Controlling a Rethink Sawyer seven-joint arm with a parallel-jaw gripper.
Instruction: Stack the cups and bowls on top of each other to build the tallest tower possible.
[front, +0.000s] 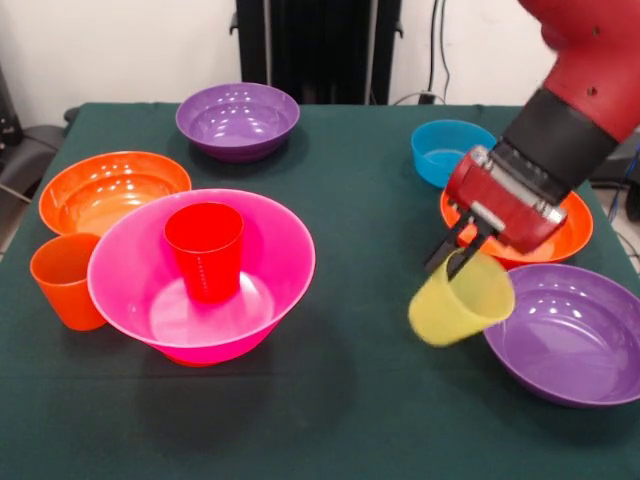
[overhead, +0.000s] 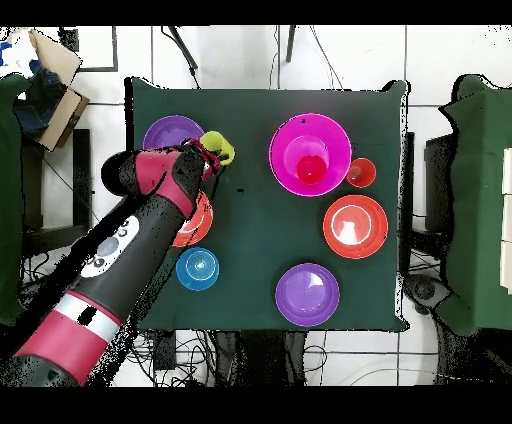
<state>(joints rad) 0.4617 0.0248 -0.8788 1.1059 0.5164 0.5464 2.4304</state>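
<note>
Carrying yellow cup (front: 460, 300), pinched by its rim in gripper (front: 462, 250), tilted, above the cloth near the front view's right edge beside a purple bowl (front: 572, 333). Transport step. Next, probably: carry cup back toward blue bowl.

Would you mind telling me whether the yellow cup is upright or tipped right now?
Tipped. The yellow cup hangs tilted from the pincer, its mouth angled up toward the arm, clear of the table.

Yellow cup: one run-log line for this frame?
gripper: shut on yellow cup, lifted, tilted | pink bowl: red cup upright inside | orange cup: beside pink bowl
</note>
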